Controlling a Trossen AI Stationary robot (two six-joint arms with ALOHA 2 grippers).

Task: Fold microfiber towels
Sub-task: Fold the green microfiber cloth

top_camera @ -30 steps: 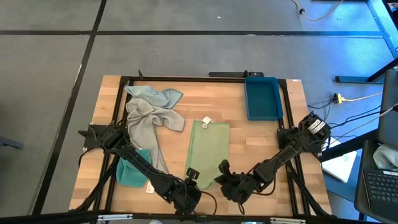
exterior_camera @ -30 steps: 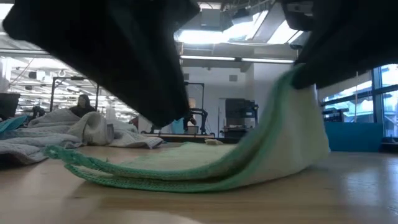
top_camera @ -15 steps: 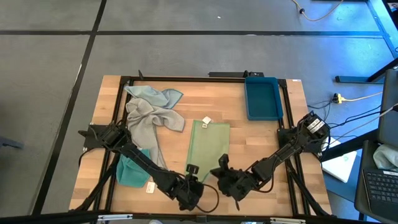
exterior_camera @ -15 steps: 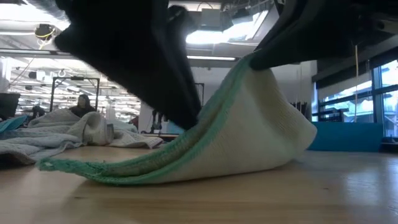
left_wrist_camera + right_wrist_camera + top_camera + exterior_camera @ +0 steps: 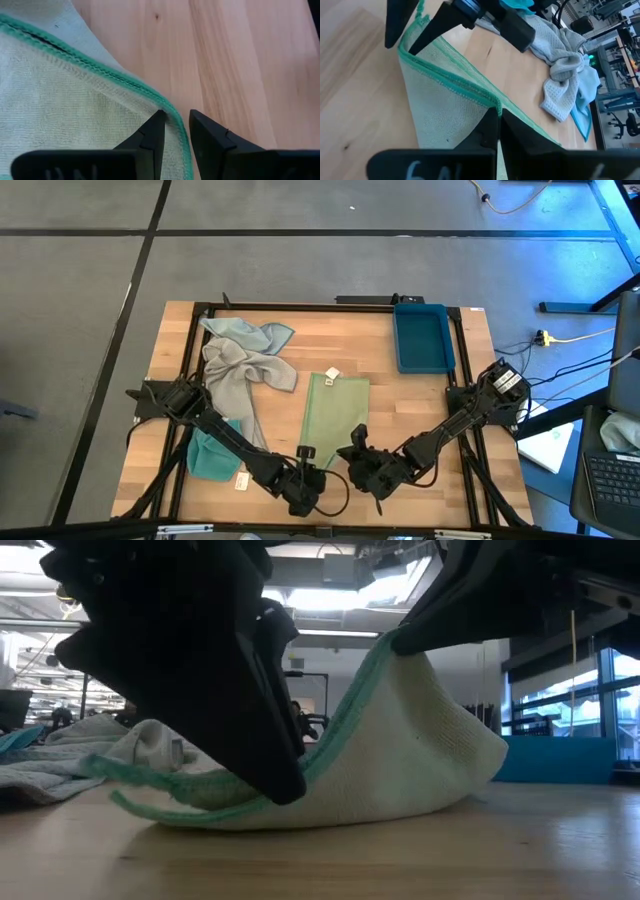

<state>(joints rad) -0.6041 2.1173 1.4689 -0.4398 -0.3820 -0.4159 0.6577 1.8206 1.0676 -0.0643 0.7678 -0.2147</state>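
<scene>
The wooden table fills the middle of the high view, with a black frame around its edge. Both dark arms reach in from its sides and meet near the 6 o'clock edge.

The pale green towel lies flat just below the table's centre, a white tag at its 12 o'clock end. Its 6 o'clock end is lifted off the wood; in the low view that raised edge, trimmed in darker green, arches up between the two grippers.

At 10 o'clock from the green towel, a grey towel lies rumpled, draped partly over a pale blue towel toward 11 o'clock. A teal towel sits at 8 o'clock, partly under the left arm, with a small white tag just beside it.

A blue plastic tray rests at 2 o'clock near the table's corner, well apart from the towels.

The left gripper is at the green towel's 7 o'clock corner. In the left wrist view its fingers stand slightly apart with the green hem running between them, not yet grasping that corner.

The right gripper is at the towel's 5 o'clock corner, just beside the left one. Its fingers are clenched tight on the hem, holding that corner raised.
</scene>
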